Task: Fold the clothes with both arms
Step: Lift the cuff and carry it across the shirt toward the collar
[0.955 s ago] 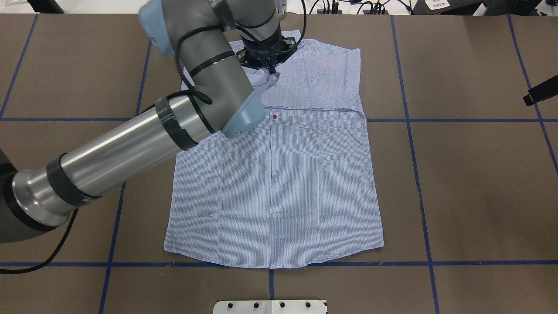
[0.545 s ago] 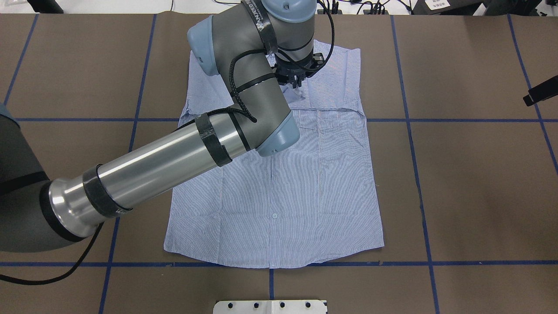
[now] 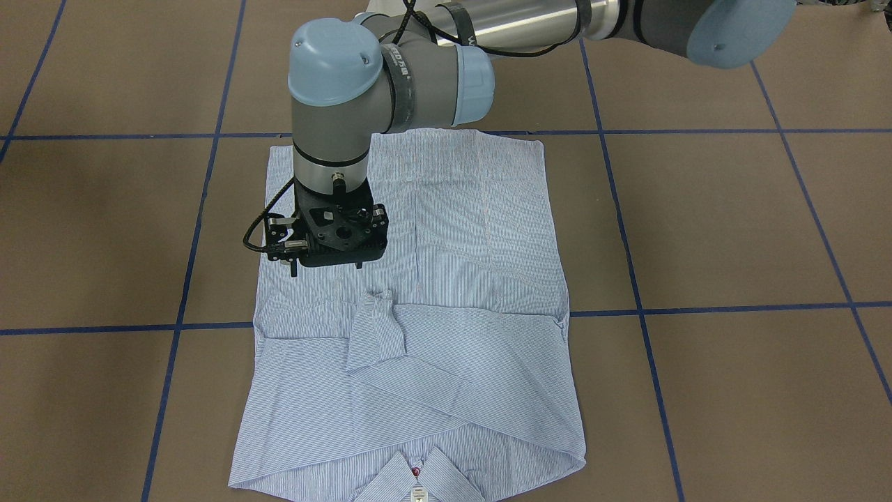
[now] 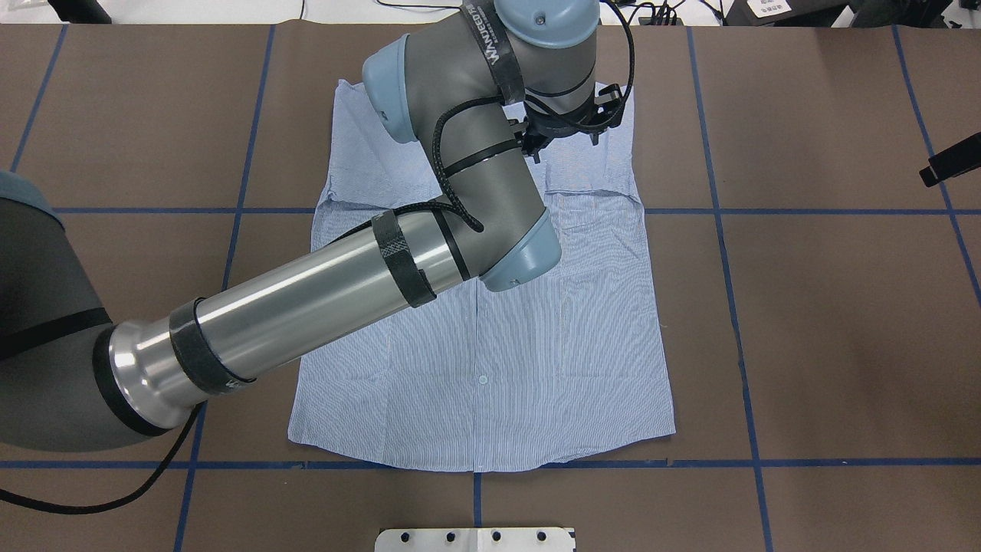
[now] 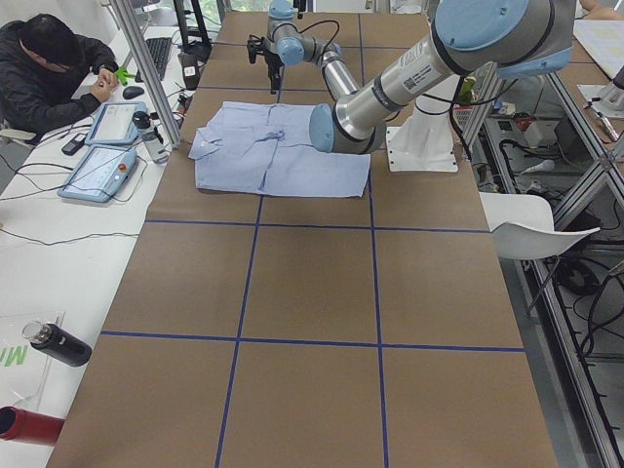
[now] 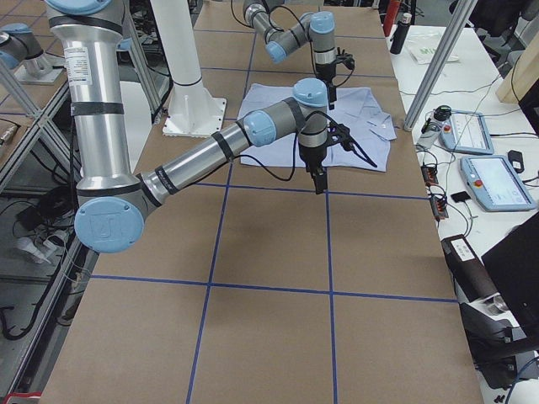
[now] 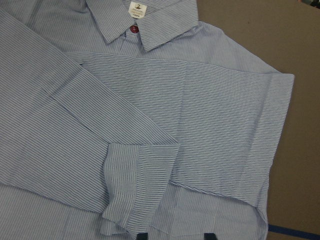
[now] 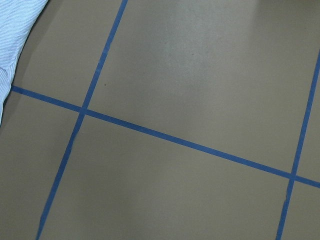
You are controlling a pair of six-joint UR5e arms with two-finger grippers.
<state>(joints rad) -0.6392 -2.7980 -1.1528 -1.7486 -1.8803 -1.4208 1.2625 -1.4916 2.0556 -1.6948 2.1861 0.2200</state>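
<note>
The light blue striped shirt (image 4: 490, 345) lies flat, front up, on the brown table, collar (image 3: 418, 474) at the far edge from the robot. Both sleeves are folded across the chest, and one cuff (image 3: 376, 328) lies on top; it also shows in the left wrist view (image 7: 135, 185). My left gripper (image 3: 327, 265) hovers above the shirt's chest, open and empty, with its fingertips (image 7: 142, 235) at the bottom of the left wrist view. My right gripper (image 6: 318, 178) hangs over bare table beside the shirt; I cannot tell if it is open or shut.
Blue tape lines (image 4: 736, 307) grid the table. A white base plate (image 4: 475, 539) sits at the near edge. A seated person (image 5: 49, 68) and teach pendants (image 5: 97, 171) are at a side table beyond the collar end.
My left gripper moved right across the shirt's far part with a sleeve end pinched, then let go. The sleeve now lies folded across the chest. The right gripper has not moved.
</note>
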